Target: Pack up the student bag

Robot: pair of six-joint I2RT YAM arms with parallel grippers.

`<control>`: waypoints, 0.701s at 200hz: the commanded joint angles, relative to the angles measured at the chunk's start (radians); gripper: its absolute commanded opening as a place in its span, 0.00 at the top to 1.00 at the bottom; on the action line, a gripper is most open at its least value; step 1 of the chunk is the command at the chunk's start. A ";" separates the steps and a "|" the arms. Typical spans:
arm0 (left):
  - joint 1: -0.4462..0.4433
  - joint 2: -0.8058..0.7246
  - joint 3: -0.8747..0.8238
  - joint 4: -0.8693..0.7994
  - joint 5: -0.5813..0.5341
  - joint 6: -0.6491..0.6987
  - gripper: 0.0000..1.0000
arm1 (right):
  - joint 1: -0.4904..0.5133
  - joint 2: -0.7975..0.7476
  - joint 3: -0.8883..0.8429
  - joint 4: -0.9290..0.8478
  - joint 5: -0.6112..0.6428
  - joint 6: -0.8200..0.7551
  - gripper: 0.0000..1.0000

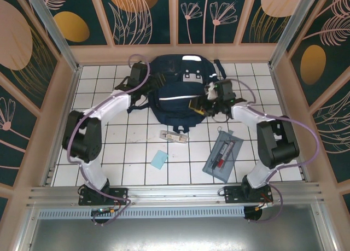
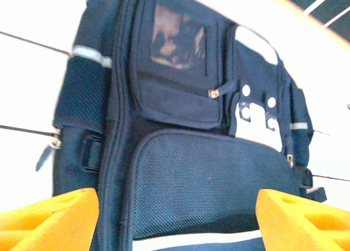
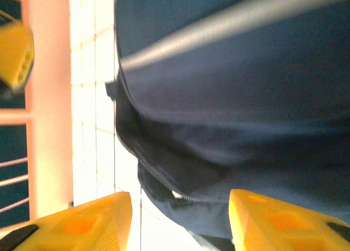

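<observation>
Probably a lab robot cell: aluminium frame (image 1: 175,193), printed panels (image 1: 142,16), tiled table (image 1: 131,152).

The student bag (image 2: 180,185) is matt navy cloth with a mesh pocket, reflective white stripes and metal zipper pulls.

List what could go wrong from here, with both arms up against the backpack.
1. The left gripper and right gripper are open close against the student bag; closing could pinch loose fabric rather than a zip pull.
2. The soft bag may slide on the tiled table if only one arm pulls.
3. The loose strap beside the left arm could snag.
</observation>
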 commanded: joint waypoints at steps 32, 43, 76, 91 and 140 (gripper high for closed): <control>0.000 -0.064 -0.168 0.057 0.143 -0.075 0.24 | -0.139 0.040 0.103 -0.077 0.270 -0.077 0.44; -0.001 -0.090 -0.206 0.079 0.169 -0.117 0.22 | -0.142 0.087 0.110 -0.044 0.276 -0.074 0.44; -0.006 -0.114 -0.352 0.191 0.231 -0.239 0.21 | -0.142 0.232 0.169 0.056 0.188 -0.026 0.48; -0.014 -0.115 -0.400 0.226 0.250 -0.268 0.21 | -0.141 0.272 0.210 0.056 0.189 -0.022 0.54; -0.036 -0.041 -0.401 0.304 0.271 -0.318 0.21 | -0.105 0.330 0.206 0.068 0.209 0.013 0.68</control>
